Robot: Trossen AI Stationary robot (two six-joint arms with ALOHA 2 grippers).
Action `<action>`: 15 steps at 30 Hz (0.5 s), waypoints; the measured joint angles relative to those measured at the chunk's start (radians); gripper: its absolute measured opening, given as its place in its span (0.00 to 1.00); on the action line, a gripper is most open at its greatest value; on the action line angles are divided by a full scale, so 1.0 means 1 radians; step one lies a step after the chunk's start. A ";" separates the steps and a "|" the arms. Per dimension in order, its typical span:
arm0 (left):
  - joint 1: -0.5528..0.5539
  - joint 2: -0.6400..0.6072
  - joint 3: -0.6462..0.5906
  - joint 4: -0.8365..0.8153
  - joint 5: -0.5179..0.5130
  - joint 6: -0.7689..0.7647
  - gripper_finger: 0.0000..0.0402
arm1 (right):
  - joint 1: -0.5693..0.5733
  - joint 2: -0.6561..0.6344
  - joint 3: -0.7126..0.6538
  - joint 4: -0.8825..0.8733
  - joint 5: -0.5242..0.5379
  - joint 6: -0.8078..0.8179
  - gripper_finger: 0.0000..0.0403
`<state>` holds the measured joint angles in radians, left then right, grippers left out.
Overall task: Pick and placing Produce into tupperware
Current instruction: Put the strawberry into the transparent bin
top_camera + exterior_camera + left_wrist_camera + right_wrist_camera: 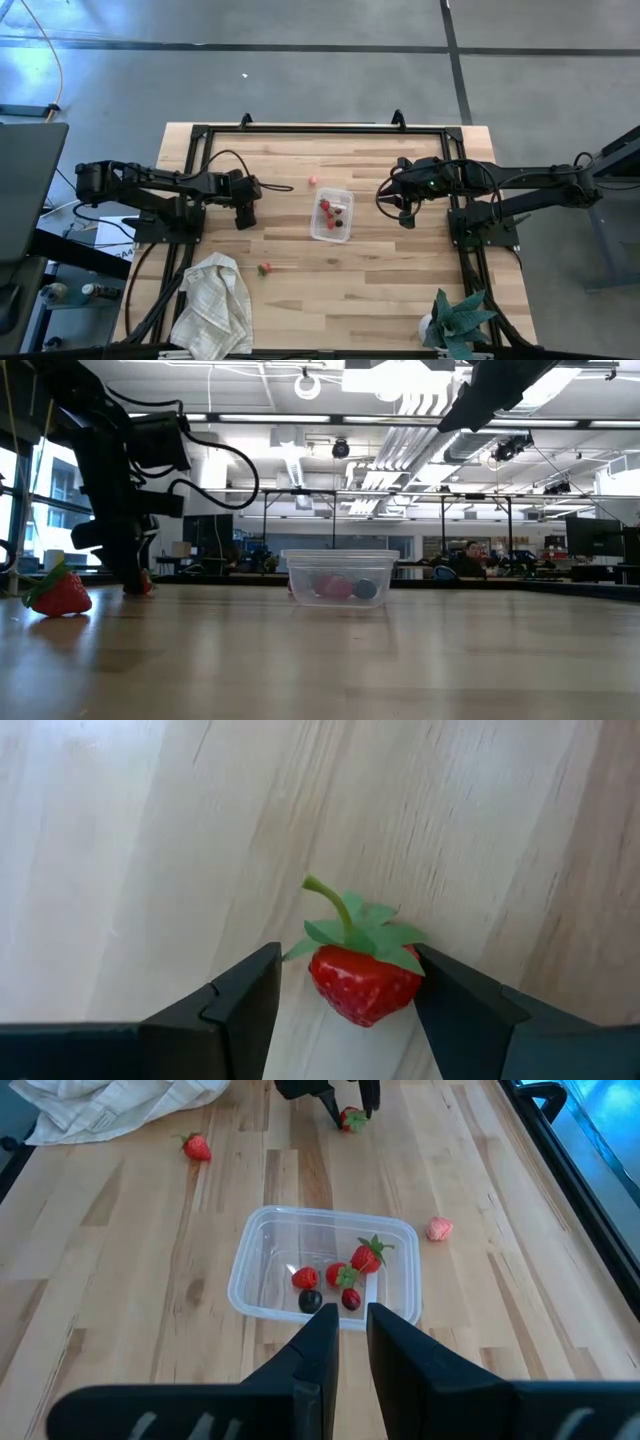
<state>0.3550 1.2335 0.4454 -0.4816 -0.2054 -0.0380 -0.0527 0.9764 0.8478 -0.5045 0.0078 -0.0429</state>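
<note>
A clear tupperware (332, 215) stands mid-table with several small red and dark produce pieces inside (335, 1275). My left gripper (245, 218) points down at the table left of it, open, one finger on each side of a red strawberry (365, 982) that lies on the wood. Another strawberry (265, 268) lies nearer the front edge. A pink piece (313, 181) lies just beyond the tupperware. My right gripper (405, 218) hangs above the table to the tupperware's right. Its fingers (350, 1320) are a narrow gap apart with nothing between them. My left gripper comes from above, and the strawberry lies on the table between its fingers. A gap shows on one side. On the other side the leafy cap (405, 955) reaches the finger's (450, 1000) edge; whether they touch, I cannot tell.
A crumpled white cloth (212, 305) lies at the front left corner and a teal leafy plant (460, 320) at the front right. A black frame (320, 130) runs along the table's far and side edges. Bare wood lies between the tupperware and the front edge.
</note>
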 joint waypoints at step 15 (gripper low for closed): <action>0.000 0.000 0.000 -0.012 0.003 -0.049 0.52 | 0.000 0.000 0.000 0.000 0.000 0.000 0.12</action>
<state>0.3550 1.2335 0.4458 -0.4935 -0.2028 -0.0868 -0.0525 0.9765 0.8478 -0.5045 0.0078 -0.0427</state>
